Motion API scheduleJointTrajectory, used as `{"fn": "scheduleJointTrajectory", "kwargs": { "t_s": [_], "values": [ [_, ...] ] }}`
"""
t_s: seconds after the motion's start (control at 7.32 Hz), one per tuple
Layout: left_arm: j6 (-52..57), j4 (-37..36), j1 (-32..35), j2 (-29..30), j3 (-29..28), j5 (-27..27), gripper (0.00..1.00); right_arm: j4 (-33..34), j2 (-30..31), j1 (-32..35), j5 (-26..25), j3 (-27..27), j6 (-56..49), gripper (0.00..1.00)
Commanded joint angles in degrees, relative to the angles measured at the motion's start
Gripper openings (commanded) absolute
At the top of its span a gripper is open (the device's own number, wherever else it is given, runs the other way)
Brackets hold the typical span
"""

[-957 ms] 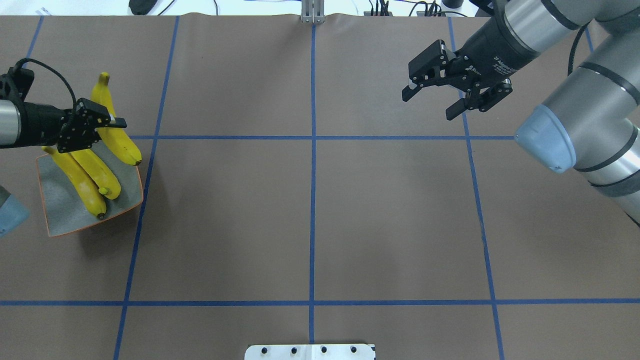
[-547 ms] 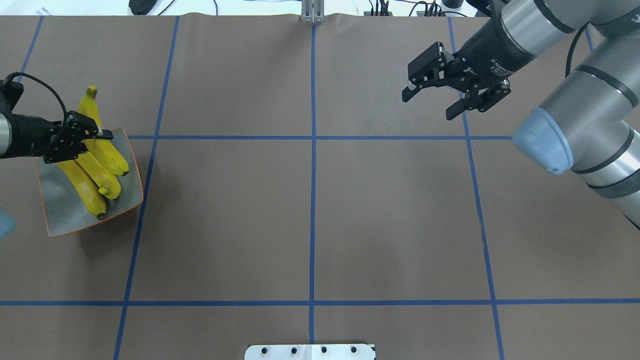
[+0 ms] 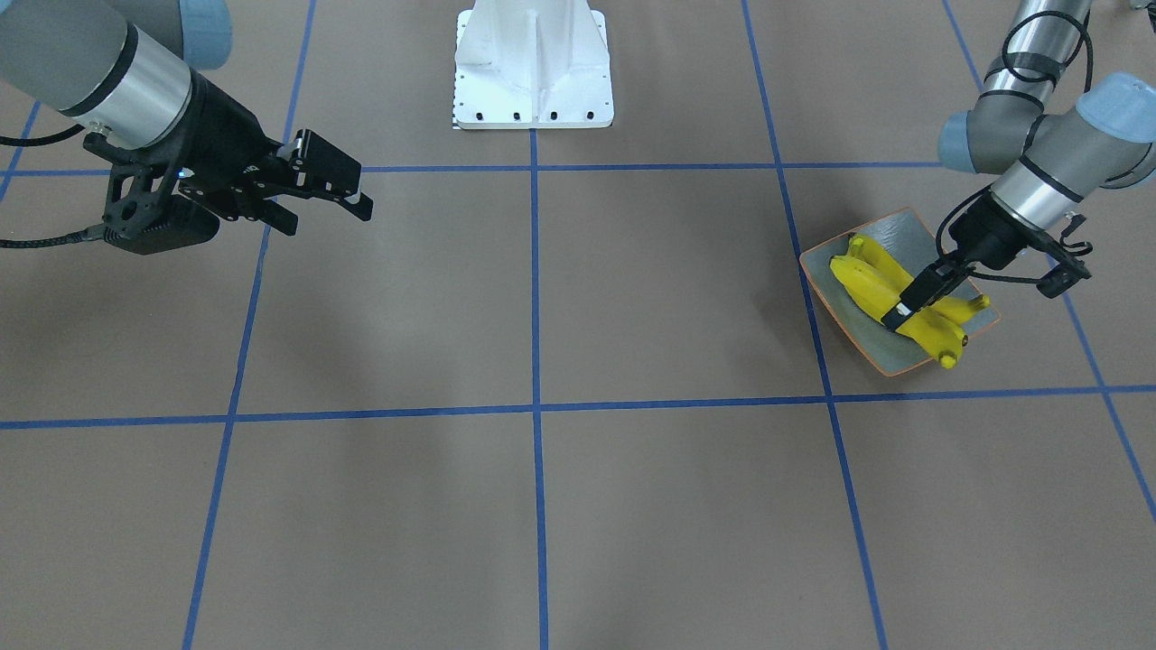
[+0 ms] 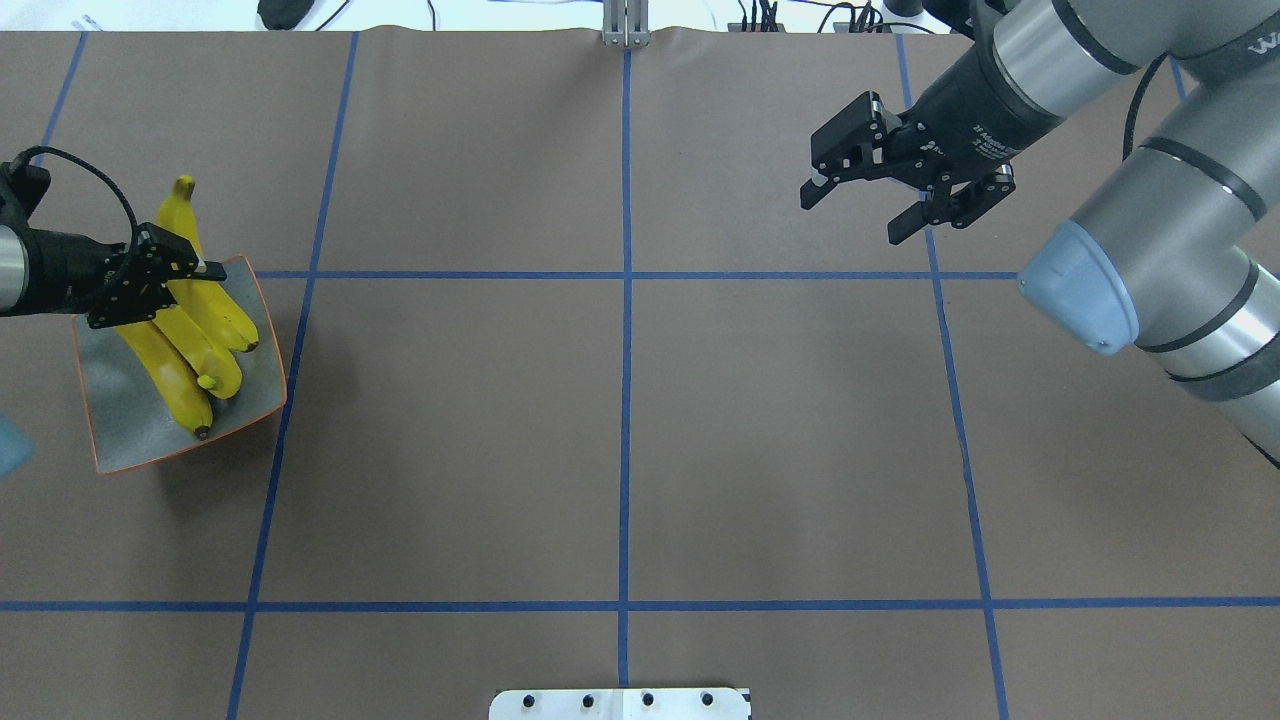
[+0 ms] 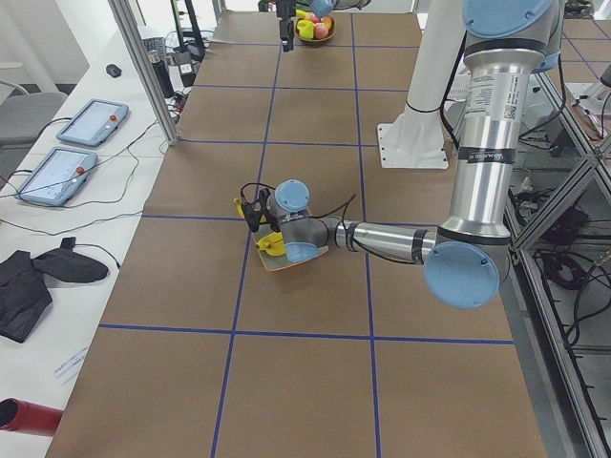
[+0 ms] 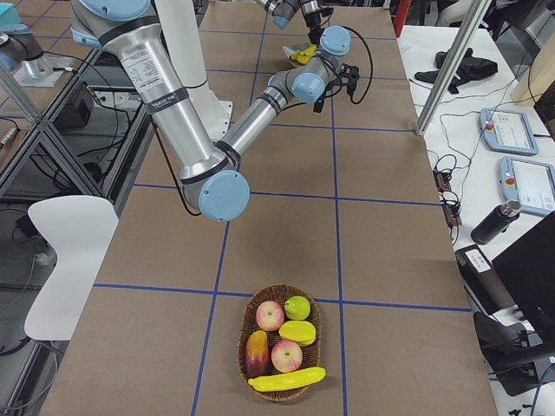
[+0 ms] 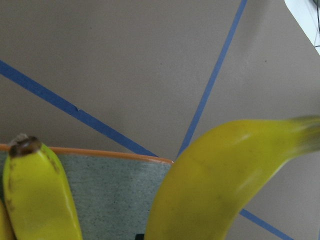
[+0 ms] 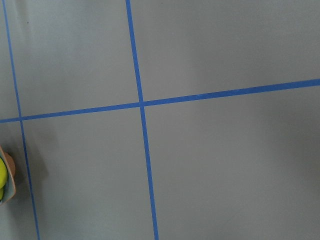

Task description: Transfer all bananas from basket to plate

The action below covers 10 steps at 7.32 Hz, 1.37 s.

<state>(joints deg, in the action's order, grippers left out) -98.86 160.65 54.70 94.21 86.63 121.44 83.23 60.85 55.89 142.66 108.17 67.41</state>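
At the left edge of the overhead view, the left jaws, still clamped on the third banana [image 4: 228,318], have lowered it onto the plate [image 4: 130,445] beside two others. The right jaws hang open, upper right. One banana [image 6: 286,379] remains in the basket [image 6: 244,334].

left gripper [image 4: 180,290] clamped on banana [image 4: 225,318], right gripper [image 4: 850,218] spread wide, raised
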Motion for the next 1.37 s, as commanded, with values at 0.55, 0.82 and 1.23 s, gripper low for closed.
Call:
{"fn": "scheduleJointTrajectory", "kwargs": {
  "t_s": [0.55, 0.82, 1.23],
  "values": [
    [0.16, -0.07, -0.91, -0.08, 0.03, -0.06, 0.62, 0.00, 0.32, -0.96, -0.80, -0.33, 0.00, 1.00],
    [0.16, -0.07, -0.82, -0.25, 0.03, -0.06, 0.87, 0.00, 0.32, -0.96, -0.80, -0.33, 0.00, 1.00],
    [0.42, 0.02, -0.12, -0.08, 0.38, 1.86, 0.98, 0.00, 0.32, -0.79, -0.89, -0.25, 0.00, 1.00]
  ]
}}
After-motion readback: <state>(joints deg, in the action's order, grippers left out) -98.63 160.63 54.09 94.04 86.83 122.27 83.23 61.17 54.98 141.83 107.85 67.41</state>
